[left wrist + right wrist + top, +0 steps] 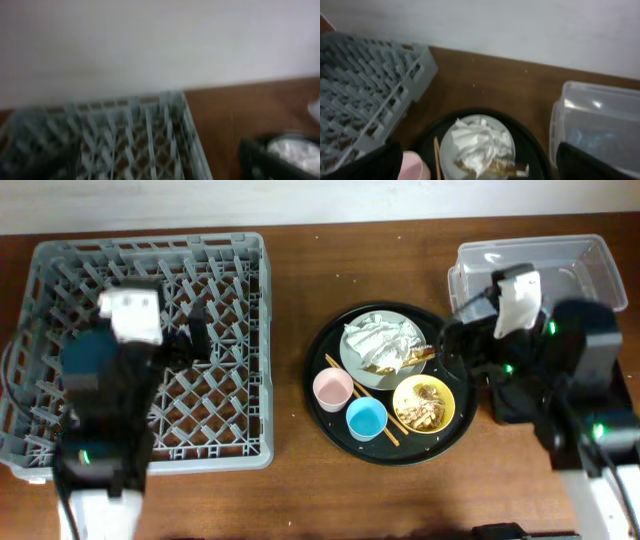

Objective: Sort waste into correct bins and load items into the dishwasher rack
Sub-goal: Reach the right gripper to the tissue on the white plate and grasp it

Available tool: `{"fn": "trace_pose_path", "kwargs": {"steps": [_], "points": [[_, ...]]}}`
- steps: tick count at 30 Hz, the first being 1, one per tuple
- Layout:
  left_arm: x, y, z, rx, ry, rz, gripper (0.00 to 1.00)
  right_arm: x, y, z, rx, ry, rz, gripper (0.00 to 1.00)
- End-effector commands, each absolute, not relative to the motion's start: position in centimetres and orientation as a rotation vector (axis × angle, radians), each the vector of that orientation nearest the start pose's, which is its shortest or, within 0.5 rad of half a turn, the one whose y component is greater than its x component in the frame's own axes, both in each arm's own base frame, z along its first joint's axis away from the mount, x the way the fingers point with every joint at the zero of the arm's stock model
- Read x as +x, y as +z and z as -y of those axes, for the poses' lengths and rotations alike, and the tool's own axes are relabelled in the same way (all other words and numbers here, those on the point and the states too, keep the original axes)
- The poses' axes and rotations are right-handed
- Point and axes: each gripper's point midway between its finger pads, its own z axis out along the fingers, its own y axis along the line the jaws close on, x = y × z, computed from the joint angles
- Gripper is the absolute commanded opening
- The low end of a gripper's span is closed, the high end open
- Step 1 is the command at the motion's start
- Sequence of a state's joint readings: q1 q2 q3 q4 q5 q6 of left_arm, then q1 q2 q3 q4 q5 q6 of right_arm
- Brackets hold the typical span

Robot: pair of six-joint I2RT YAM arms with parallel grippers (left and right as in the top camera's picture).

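The grey dishwasher rack [230,280] fills the left; it also shows in the left wrist view [140,135] and the right wrist view [365,85]. My left gripper [195,340] hovers over it, open and empty. A pale grey plate [355,358] holds crumpled tissue [380,337] and brownish scraps [405,362]. Near it are a pink cup [332,389], a blue cup [366,418], a yellow bowl [424,404] of scraps and chopsticks [388,432]. My right gripper [450,345] is open above the plate's right edge, its fingers [480,167] high over the tray.
All the dishes sit on a round black tray [325,345]. The clear tub [580,260] stands at the back right, behind my right arm, and also shows in the right wrist view [600,125]. A dark rectangular shape [505,405] lies under the right arm.
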State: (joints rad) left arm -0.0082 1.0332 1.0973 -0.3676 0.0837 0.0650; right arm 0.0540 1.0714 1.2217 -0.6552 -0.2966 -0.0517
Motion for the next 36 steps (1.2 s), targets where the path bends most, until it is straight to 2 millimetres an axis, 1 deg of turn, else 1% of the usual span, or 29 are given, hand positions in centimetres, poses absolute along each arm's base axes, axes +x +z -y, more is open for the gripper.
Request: {"fn": "trace_pose_path", "kwargs": {"steps": [1,3,4,6,7,8,9,10,11,12,13,14,15,16,17,18,19,20,21,22,23,24,25,26,29,31,33,35,36], "points": [[39.7,32.9,2.6,0.219,-0.059,-2.036,0.99,34.7,31.4,-8.3,-0.323,0.410,-2.139,0.98],[41.2,29.7,2.6,0.220,-0.069,-2.129,0.99,34.6,29.4,-11.1,-0.403,0.631,-2.191,0.98],[41.8,27.7,2.6,0.221,-0.076,-2.188,0.99,34.8,28.3,-11.6,-0.410,0.682,-2.225,0.98],[41.7,25.8,2.6,0.221,-0.083,-2.251,0.99,35.7,26.7,-12.2,-0.416,0.739,-2.257,0.98],[41.5,24.7,2.6,0.222,-0.089,-2.296,0.99,36.6,25.9,-12.4,-0.331,0.794,-2.290,0.98],[41.3,24.2,2.6,0.222,-0.091,-2.316,0.99,37.8,24.6,-12.1,-0.191,0.820,-2.345,0.99],[41.3,24.2,2.6,0.221,-0.090,-2.317,0.99,38.8,23.0,-11.1,-0.027,0.778,-2.408,0.98],[41.3,24.2,2.6,0.221,-0.090,-2.317,0.99,39.7,21.1,-9.4,0.194,0.648,-2.467,0.98],[41.3,24.2,2.6,0.221,-0.092,-2.318,0.99,40.3,20.1,-8.2,0.356,0.485,-2.473,0.98],[41.2,24.0,2.6,0.221,-0.092,-2.325,0.99,40.5,20.2,-8.0,0.403,0.374,-2.453,0.98],[41.1,23.8,2.6,0.221,-0.093,-2.332,0.99,40.4,20.8,-8.8,0.372,0.304,-2.442,0.98],[41.1,23.6,2.6,0.221,-0.094,-2.337,0.99,39.9,22.0,-9.0,0.385,0.222,-2.448,0.98],[41.2,23.4,2.6,0.217,-0.097,-2.343,0.99,39.6,22.8,-8.9,0.393,0.189,-2.499,0.98],[41.3,23.1,2.6,0.217,-0.098,-2.349,0.99,39.4,22.9,-8.8,0.407,0.157,-2.564,0.98],[41.4,22.8,2.6,0.217,-0.099,-2.358,0.99,39.6,22.6,-8.9,0.419,0.125,-2.629,0.98],[41.5,22.2,2.6,0.217,-0.100,-2.374,0.99,40.9,21.1,-9.7,0.416,0.104,-2.718,0.98],[41.6,21.7,2.6,0.217,-0.102,-2.386,0.99,41.5,20.1,-10.4,0.408,0.131,-2.752,0.98],[41.7,21.2,2.6,0.217,-0.104,-2.400,0.99,42.1,18.5,-11.5,0.398,0.184,-2.794,0.98],[41.9,20.2,2.7,0.218,-0.111,-2.427,0.99,42.3,15.9,-12.1,0.402,0.196,-2.863,0.98],[41.9,19.1,2.8,0.220,-0.120,-2.457,0.99,42.3,13.9,-12.1,0.418,0.168,-2.912,0.97],[42.0,18.5,2.8,0.220,-0.122,-2.474,0.99,42.3,12.6,-12.1,0.480,0.155,-2.936,0.93],[42.1,17.6,2.8,0.220,-0.125,-2.498,0.99,42.4,11.2,-12.1,0.571,0.138,-2.952,0.82],[42.3,16.6,2.8,0.220,-0.128,-2.521,0.99,42.4,10.0,-11.9,0.673,0.107,-2.954,0.79],[42.4,16.0,2.8,0.220,-0.129,-2.535,0.99,42.4,8.8,-11.6,0.780,0.072,-2.948,0.85],[42.5,14.5,2.8,0.220,-0.134,-2.573,0.99,41.4,6.4,-11.4,0.953,0.014,-2.958,0.98],[42.7,13.8,2.8,0.219,-0.136,-2.584,0.99,41.3,5.6,-12.1,0.936,0.009,-2.968,0.98],[43.0,13.9,2.8,0.219,-0.134,-2.574,0.99,41.6,4.1,-13.2,0.915,0.006,-2.977,0.98],[43.0,13.9,2.8,0.219,-0.134,-2.574,0.99,41.6,3.1,-13.4,0.928,-0.018,-2.976,0.98],[43.0,14.0,2.8,0.219,-0.133,-2.571,0.99,41.8,2.5,-13.2,0.928,-0.040,-2.970,0.98]]}}
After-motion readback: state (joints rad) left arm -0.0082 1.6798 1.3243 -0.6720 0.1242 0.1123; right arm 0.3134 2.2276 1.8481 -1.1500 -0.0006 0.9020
